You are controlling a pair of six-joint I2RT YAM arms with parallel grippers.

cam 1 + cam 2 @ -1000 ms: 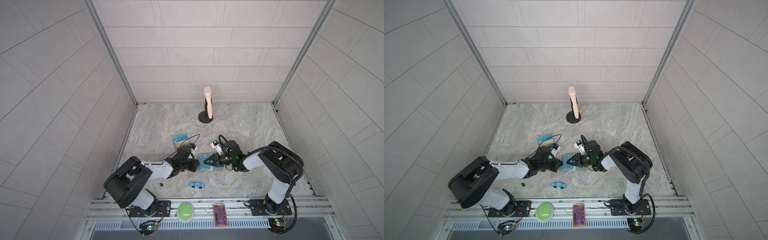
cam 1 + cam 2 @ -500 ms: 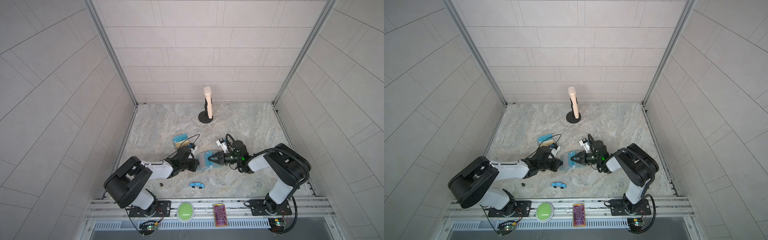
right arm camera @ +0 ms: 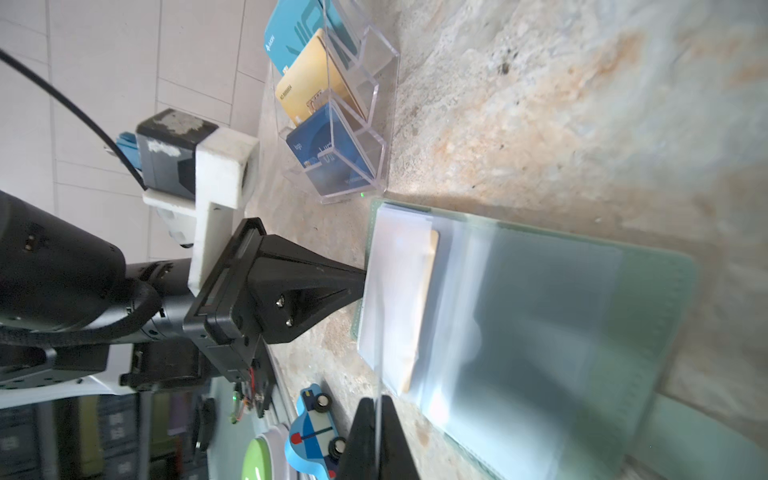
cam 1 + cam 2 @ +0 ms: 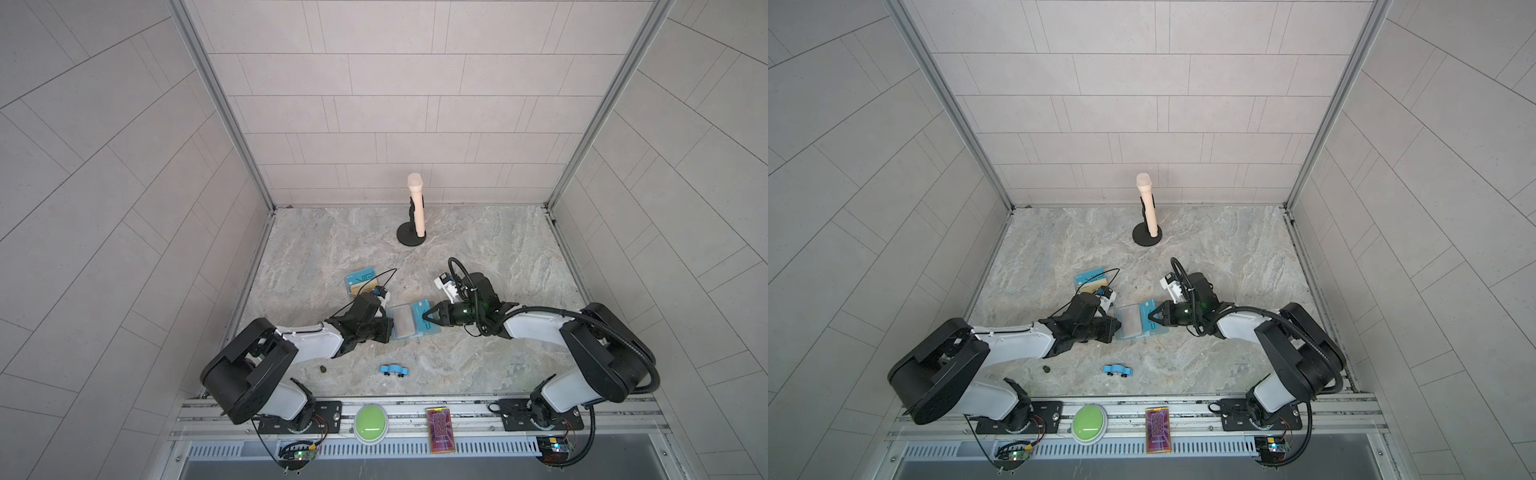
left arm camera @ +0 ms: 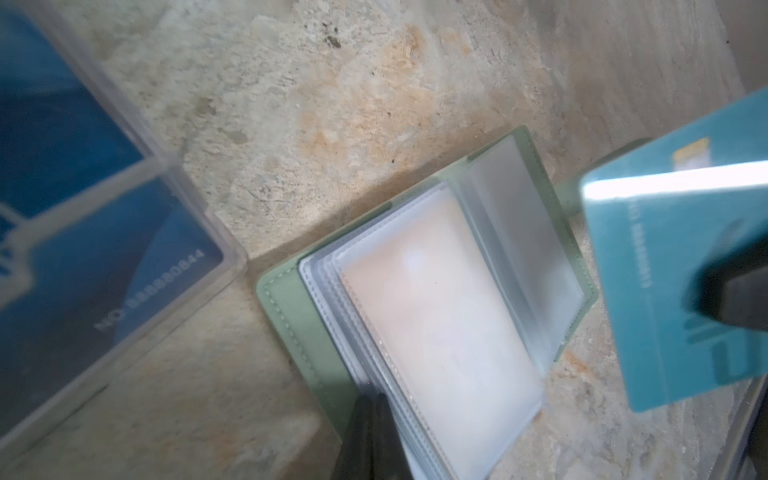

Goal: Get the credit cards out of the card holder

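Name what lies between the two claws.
The open card holder lies between the left claw and right claw, which pinches a teal card; both top views show it.

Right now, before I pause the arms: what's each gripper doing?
Left gripper: shut on the card holder's sleeve pages.
Right gripper: shut on a teal card.

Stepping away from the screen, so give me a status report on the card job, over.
Left claw shut on card holder edge, holder open. Right claw shut on teal card, out of its sleeve. Tan card still sleeved. Nothing blocking.
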